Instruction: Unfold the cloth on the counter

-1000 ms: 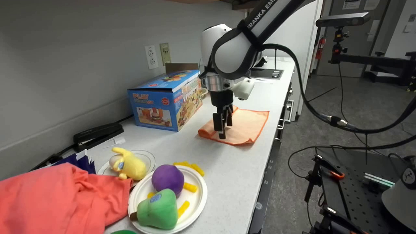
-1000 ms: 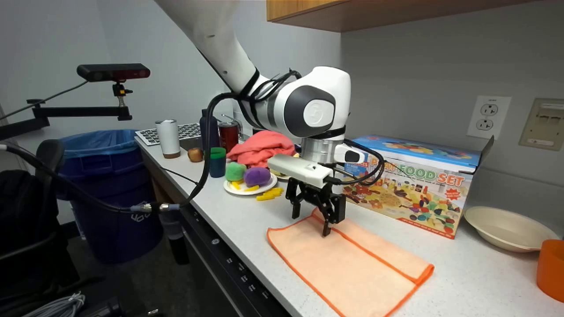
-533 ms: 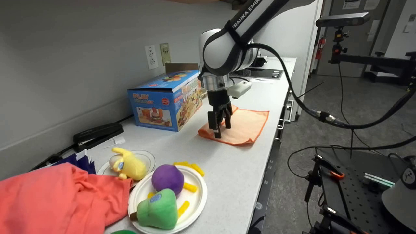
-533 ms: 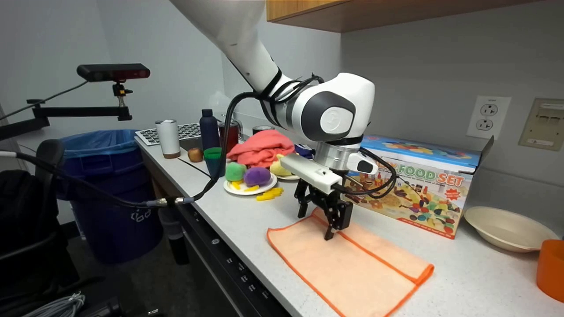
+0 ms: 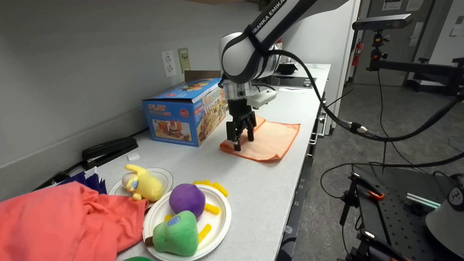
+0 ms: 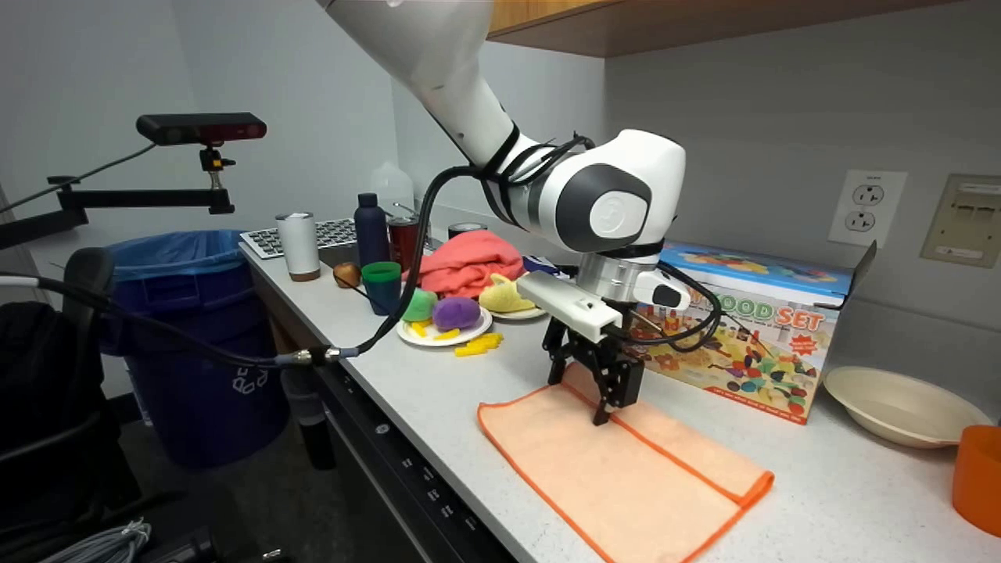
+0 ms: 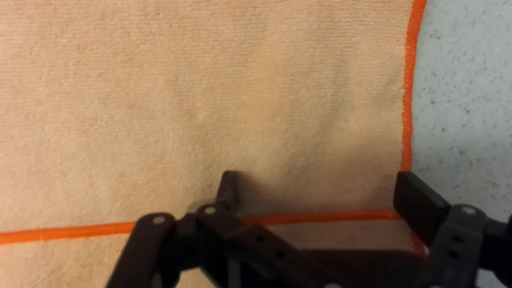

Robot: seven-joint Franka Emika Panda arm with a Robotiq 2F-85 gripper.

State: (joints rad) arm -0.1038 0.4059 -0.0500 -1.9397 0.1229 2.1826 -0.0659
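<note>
The cloth (image 5: 275, 139) lies on the counter (image 5: 250, 195) with a strip folded over along its side by the toy box. It is pale orange with an orange hem; it also shows in an exterior view (image 6: 610, 485) and the wrist view (image 7: 200, 100). My gripper (image 5: 244, 144) points down at the cloth's folded side, at the end nearer the plate. In an exterior view the gripper (image 6: 579, 403) has its fingers apart and their tips at the cloth. In the wrist view the open jaws (image 7: 316, 180) span the hem near a corner, with nothing clearly pinched between them.
The toy box (image 5: 185, 116) stands against the wall beside the cloth. A plate (image 5: 223, 224) with toy food and bunched coral-red fabric (image 5: 69, 221) lie farther along the counter. A beige bowl (image 6: 907, 407) and an orange cup (image 6: 977, 477) stand past the box.
My gripper has moved over the cloth toward the folded side and the toy box. The fingers stay apart. The cloth has shifted very slightly the same way.
</note>
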